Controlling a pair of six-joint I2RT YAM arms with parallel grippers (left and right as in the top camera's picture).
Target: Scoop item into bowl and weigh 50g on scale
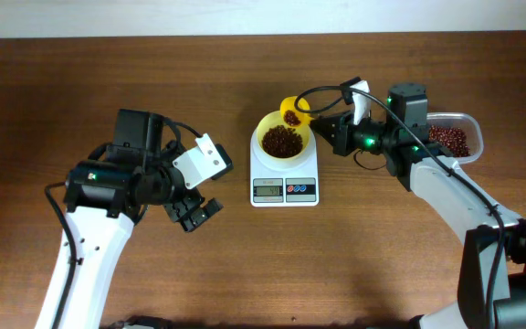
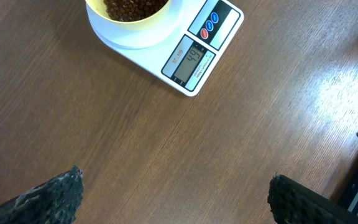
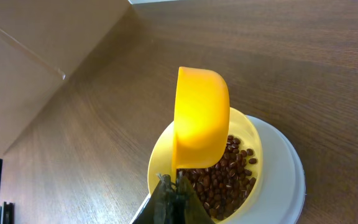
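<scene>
Plenty of bare wood on the table [image 1: 80, 82]. The whole left half is open, and so is the strip in front of the scale [image 1: 284, 179]. The far edge runs along the top of the overhead view, well behind everything.

The bowl [image 1: 265, 128] sits on the scale, roughly mid-table, with a heap of beans [image 1: 282, 140] in it. The display [image 2: 189, 61] looks like it reads 49.

The right gripper [image 3: 171, 200] is pinched tight on the handle of the yellow scoop [image 3: 201, 118]. The scoop is tipped on its side right over the bowl's far rim, with a few beans in it in the overhead view. The clear container [image 1: 468, 123] of beans is just behind that arm, out toward the right.

The left gripper [image 2: 176, 202] hangs over empty wood with its fingers [image 2: 55, 196] spread wide and holding nothing. The scale is a bit to the right of it, and nothing lies between them.
</scene>
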